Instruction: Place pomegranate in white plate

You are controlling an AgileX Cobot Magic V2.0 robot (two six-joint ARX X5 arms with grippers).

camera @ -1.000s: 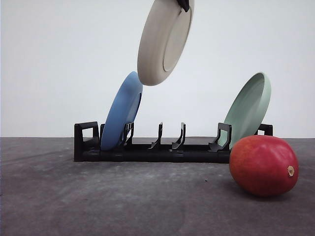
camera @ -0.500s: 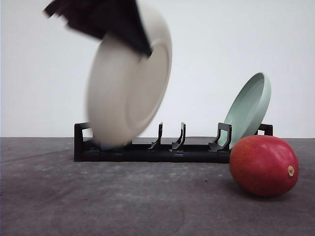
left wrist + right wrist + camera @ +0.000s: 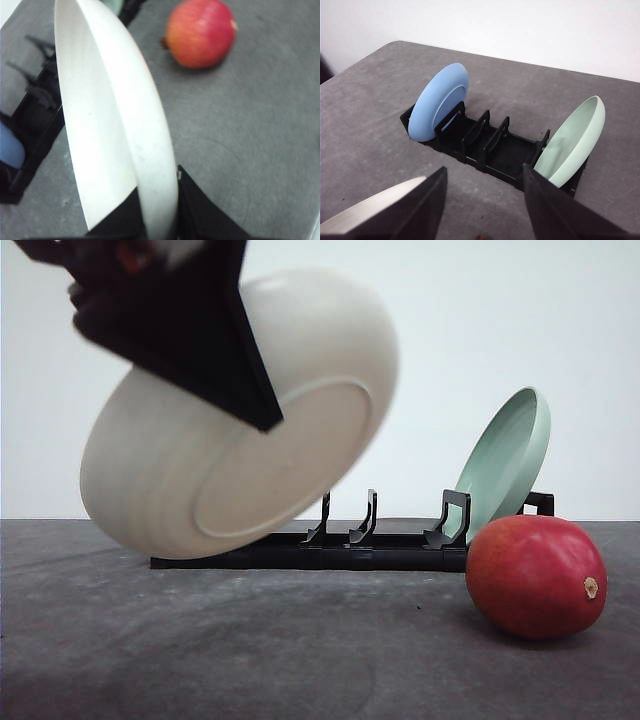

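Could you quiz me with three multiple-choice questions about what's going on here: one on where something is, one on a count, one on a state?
1. Where is the pomegranate?
A. On the table, right of the rack
B. In the white plate
C. In the rack

2. How many plates stand in the black rack?
A. None
B. Two
C. Four

3. What is the state of the white plate?
A. Flat on the table
B. Slotted in the rack
C. Held tilted in the air by the left gripper

Answers:
1 A, the front view shows it resting on the table beside the rack's right end.
2 B, the blue plate and the pale green plate.
3 C, the fingers pinch its rim above the table.
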